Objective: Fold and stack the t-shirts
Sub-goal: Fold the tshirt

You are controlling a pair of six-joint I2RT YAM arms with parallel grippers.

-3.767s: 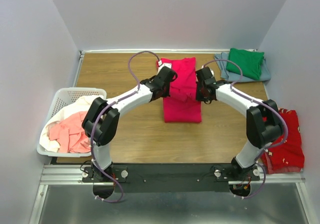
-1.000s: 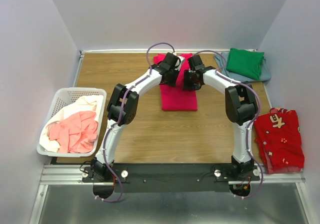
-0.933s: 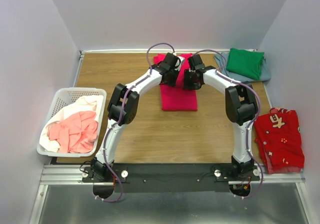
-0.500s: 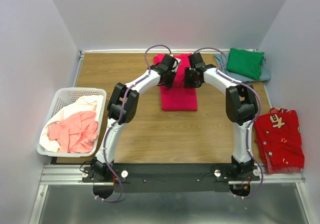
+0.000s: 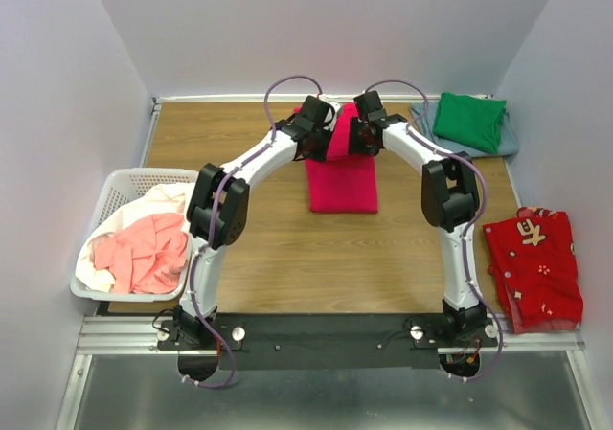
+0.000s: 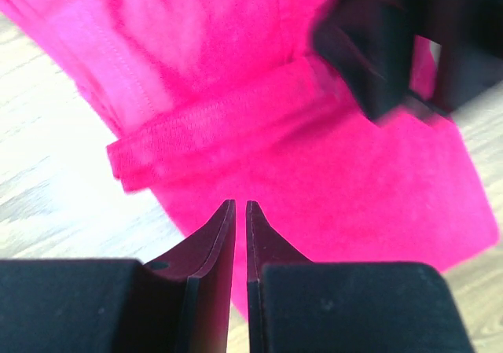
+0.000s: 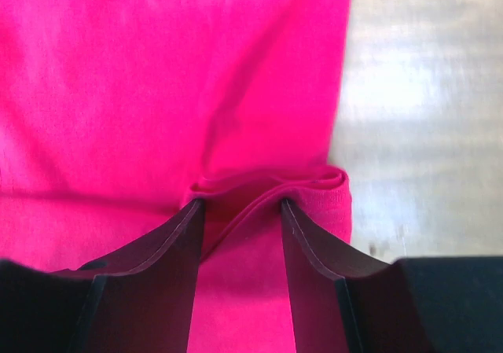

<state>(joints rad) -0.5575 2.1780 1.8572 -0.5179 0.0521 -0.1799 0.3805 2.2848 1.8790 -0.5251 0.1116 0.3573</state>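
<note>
Top external view: a brown wooden counter (image 5: 239,248) is seen, with a white plastic lattice basket (image 5: 117,181) set at its left edge. A crimson-pink cloth t-shirt (image 5: 343,186) is laid folded well to the right of that basket, toward the far side. A fold of its hem is between the jaws of the part-open right pincer (image 7: 240,204). The left pincer (image 6: 240,207) is pressed nearly together above the same cloth.

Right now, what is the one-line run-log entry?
step: fold crimson t-shirt | left jaws: nearly shut above it, empty | right jaws: part open around its fold | stack: green t-shirt on grey-blue t-shirt
</note>
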